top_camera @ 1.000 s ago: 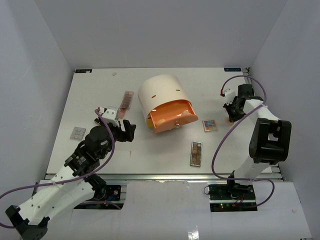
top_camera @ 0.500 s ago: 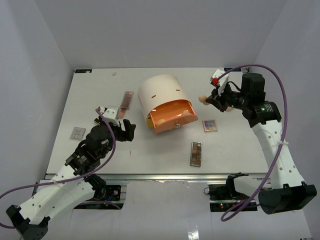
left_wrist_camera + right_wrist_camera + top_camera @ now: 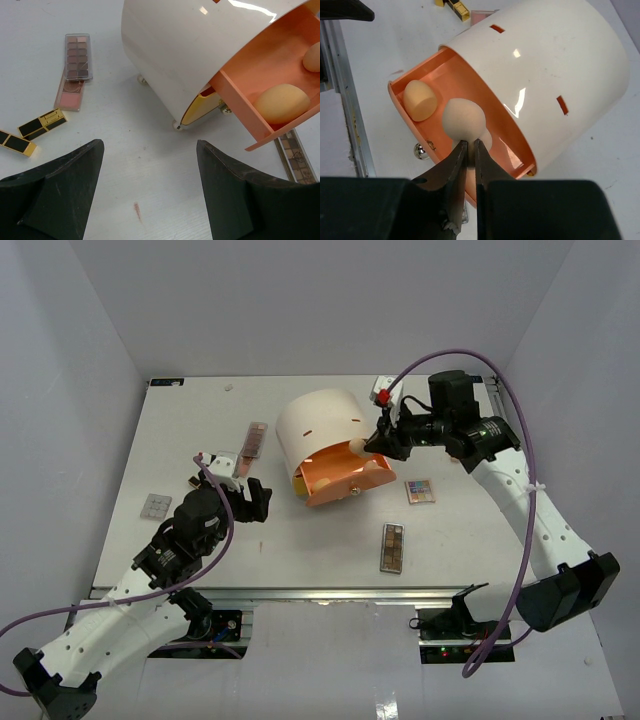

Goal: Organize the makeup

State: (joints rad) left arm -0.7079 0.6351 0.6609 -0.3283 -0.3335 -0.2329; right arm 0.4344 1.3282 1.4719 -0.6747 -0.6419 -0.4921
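My right gripper is shut on the narrow end of a beige sponge and holds it over the open pink drawer of the cream cylinder. A second sponge lies inside that drawer. From above, the right gripper hangs at the drawer's back edge. My left gripper stands open over bare table, nothing between its fingers. Loose makeup lies around: a brown and pink palette, two gold-and-black bars, a long palette, a small colourful palette and a grey one.
The cream cylinder stands mid-table with its pink drawer pulled out toward the front; a yellow drawer shows below it. A small red smear marks the table under my left gripper. White walls enclose the table.
My right arm has swung from the table's far right to above the pink drawer, carrying the beige sponge. The left arm has stayed where it was.
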